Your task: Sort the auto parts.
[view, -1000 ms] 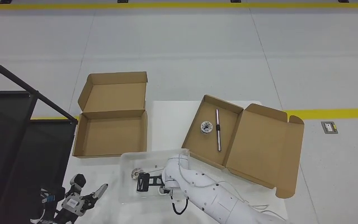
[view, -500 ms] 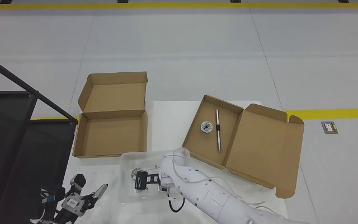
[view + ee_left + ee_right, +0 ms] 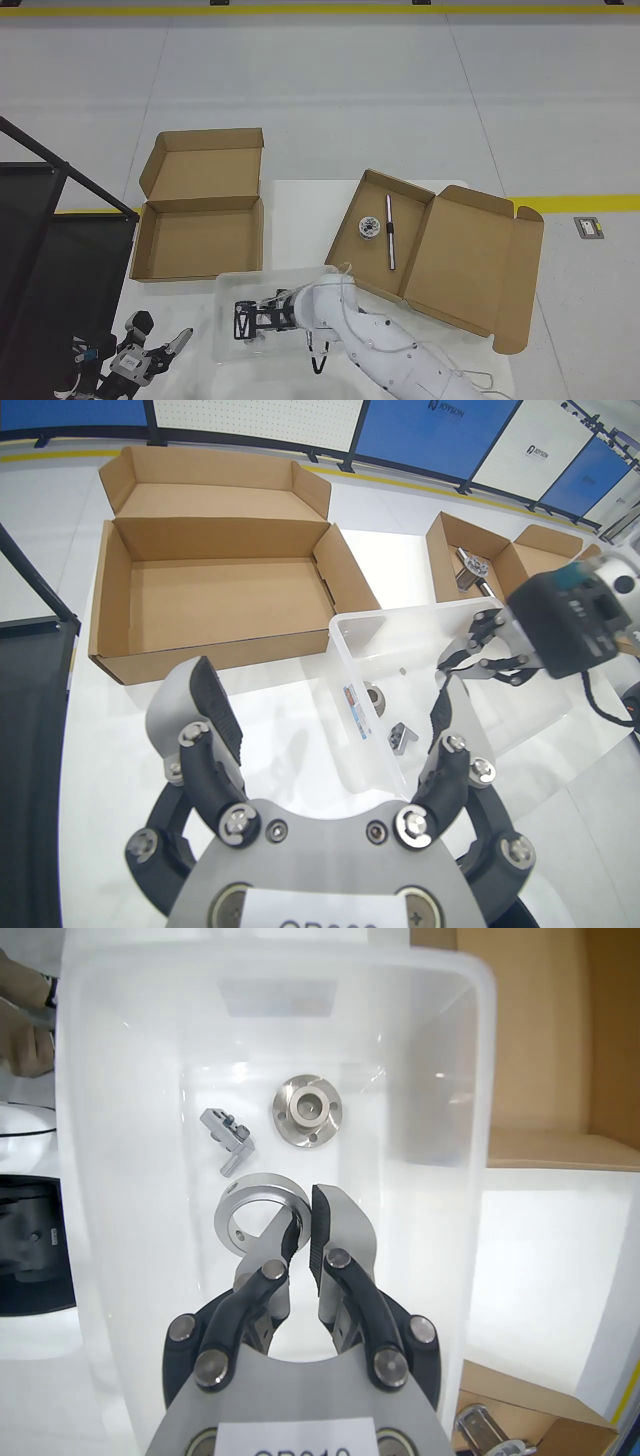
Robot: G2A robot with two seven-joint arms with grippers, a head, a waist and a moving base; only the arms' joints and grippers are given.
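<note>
A clear plastic bin [image 3: 90,1128] holds a flanged metal hub [image 3: 306,1110], a small grey bracket [image 3: 227,1135] and a metal ring [image 3: 240,1218]. My right gripper [image 3: 305,1213] is raised above the bin's floor, one finger inside the ring and the other outside, shut on the ring's wall. From the top view it [image 3: 243,322] sits at the bin's [image 3: 225,290] left end. My left gripper [image 3: 325,685] hangs open and empty over the table just left of the bin [image 3: 350,650], at the table's front left [image 3: 150,358].
An empty cardboard box [image 3: 200,240] lies beyond the bin at the left. A second open box [image 3: 470,260] at the right holds a metal rod [image 3: 390,232] and a round part [image 3: 369,228]. A black rack [image 3: 50,260] borders the table's left side.
My right gripper has moved left along the bin and come up, shut on the ring. The left arm has stayed in place.
</note>
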